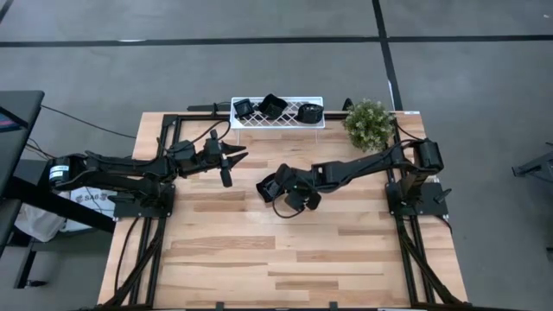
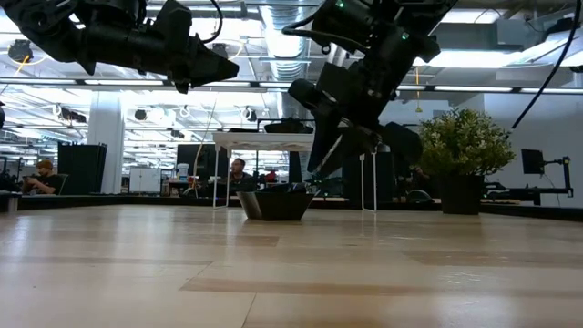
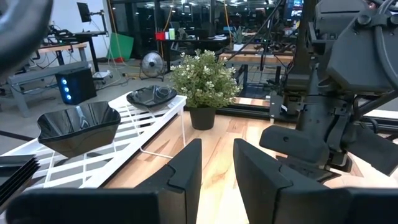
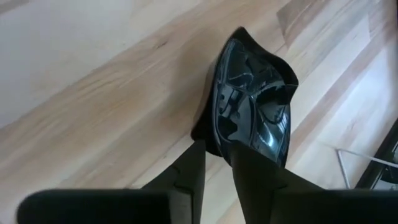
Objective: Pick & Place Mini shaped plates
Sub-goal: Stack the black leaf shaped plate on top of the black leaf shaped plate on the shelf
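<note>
A deep black mini shaped plate [image 4: 252,106] with an angular rim rests by its base on the wooden table near the middle [image 1: 263,186] [image 2: 273,204]. My right gripper [image 4: 217,152] [image 1: 278,183] slants down towards its rim and is part open just above it. Three more black plates [image 1: 244,108] [image 1: 273,106] [image 1: 309,111] sit on the white lattice rack [image 1: 276,123] at the far edge. My left gripper [image 3: 217,149] [image 1: 233,162] hangs level above the table's left half, open, with nothing between its fingers. My right gripper has its two fingers above the plate's rim [image 4: 210,144], at the corner nearest the wrist, with nothing between them. The fingers slant down from above and from the table's right. The plate stands level, base on the table [image 2: 273,217].
A potted plant [image 1: 369,123] [image 3: 205,81] stands at the far right beside the rack [image 3: 143,134]. Black frame rails run along the table's left and right sides [image 1: 406,250]. The near half of the table [image 1: 285,259] is bare wood.
</note>
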Available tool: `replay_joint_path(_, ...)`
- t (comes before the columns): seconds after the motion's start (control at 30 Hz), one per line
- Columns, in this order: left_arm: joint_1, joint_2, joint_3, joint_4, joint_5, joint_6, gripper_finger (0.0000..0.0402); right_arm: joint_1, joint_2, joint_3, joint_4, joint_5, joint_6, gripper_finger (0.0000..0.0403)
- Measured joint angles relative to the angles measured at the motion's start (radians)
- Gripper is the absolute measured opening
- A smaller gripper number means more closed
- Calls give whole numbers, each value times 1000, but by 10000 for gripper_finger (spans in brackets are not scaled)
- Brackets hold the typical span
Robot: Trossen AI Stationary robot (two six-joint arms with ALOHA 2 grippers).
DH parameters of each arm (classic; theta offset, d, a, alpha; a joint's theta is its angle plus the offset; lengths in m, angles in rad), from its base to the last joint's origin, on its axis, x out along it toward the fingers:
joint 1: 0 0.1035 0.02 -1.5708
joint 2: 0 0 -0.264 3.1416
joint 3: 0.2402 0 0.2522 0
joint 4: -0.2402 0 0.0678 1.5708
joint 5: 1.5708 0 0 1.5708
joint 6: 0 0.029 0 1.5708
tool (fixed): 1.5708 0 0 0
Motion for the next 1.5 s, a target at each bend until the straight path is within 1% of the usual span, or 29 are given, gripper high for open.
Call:
replay_joint_path(0.2,0,0,0,5,0,0,95,-2,8,0,12,-10,-42,93)
replay_joint_path(0.4,0,0,0,5,0,0,95,-14,20,0,45,-26,-80,102)
replay_joint_path(0.97,0,0,0,6,0,0,95,-58,37,1,67,-38,-131,102)
replay_joint_path(1.13,0,0,0,7,0,0,95,-74,37,1,66,-57,-131,102)
replay_joint_path(1.5,0,0,0,7,0,0,95,-75,37,1,67,-83,-156,102)
